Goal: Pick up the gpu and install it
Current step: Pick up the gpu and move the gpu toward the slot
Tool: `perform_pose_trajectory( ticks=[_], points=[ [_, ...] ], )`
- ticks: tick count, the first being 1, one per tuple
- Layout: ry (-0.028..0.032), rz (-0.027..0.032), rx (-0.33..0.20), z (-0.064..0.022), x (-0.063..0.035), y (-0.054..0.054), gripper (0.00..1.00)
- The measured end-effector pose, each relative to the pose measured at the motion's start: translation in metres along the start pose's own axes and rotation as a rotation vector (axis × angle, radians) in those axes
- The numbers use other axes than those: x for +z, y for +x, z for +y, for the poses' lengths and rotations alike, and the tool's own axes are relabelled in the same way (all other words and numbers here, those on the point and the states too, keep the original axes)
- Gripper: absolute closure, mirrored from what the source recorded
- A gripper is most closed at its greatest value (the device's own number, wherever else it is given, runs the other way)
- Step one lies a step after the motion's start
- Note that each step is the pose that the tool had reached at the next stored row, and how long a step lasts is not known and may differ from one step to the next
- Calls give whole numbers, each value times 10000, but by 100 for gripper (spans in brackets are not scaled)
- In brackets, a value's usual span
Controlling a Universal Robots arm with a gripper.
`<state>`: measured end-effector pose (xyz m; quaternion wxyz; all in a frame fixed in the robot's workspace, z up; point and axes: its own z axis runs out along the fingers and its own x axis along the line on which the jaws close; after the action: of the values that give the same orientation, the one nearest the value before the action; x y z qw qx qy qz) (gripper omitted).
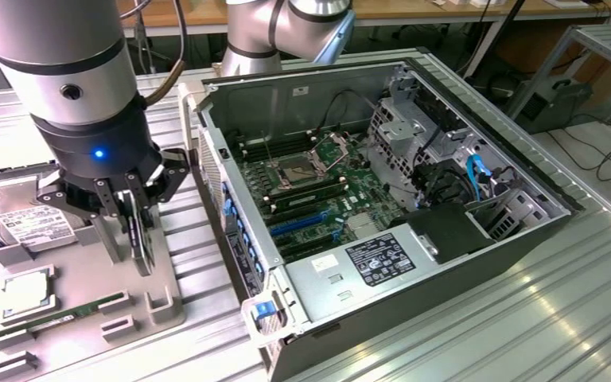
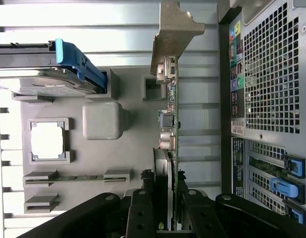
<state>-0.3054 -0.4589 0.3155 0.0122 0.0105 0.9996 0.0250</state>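
Observation:
The gpu [image 1: 142,243] is a thin green card with a silver end bracket. It stands on edge over the grey parts tray [image 1: 184,314], to the exterior view's left of the open computer case [image 1: 486,239]. My gripper [image 1: 134,237] reaches down from above and is shut on the card. In the wrist view the gpu [image 2: 171,114] is edge-on, and its bracket end points away from the gripper [image 2: 170,201]. A dark finger presses on each side of the card. I cannot tell whether its lower edge touches the tray.
The tray also holds a silver hard drive [image 1: 19,223], a square processor [image 1: 28,293] and a narrow memory stick [image 1: 67,312]. Inside the case the motherboard has blue slots [image 1: 303,224]. The case's perforated rear wall [image 2: 272,74] stands close beside the card.

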Motion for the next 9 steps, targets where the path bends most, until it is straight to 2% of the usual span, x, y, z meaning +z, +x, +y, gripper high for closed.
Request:
perform_pose_trajectory(
  ticks=[9],
  points=[
    [-27,2,1,5,-96,-2,73]
  ],
)
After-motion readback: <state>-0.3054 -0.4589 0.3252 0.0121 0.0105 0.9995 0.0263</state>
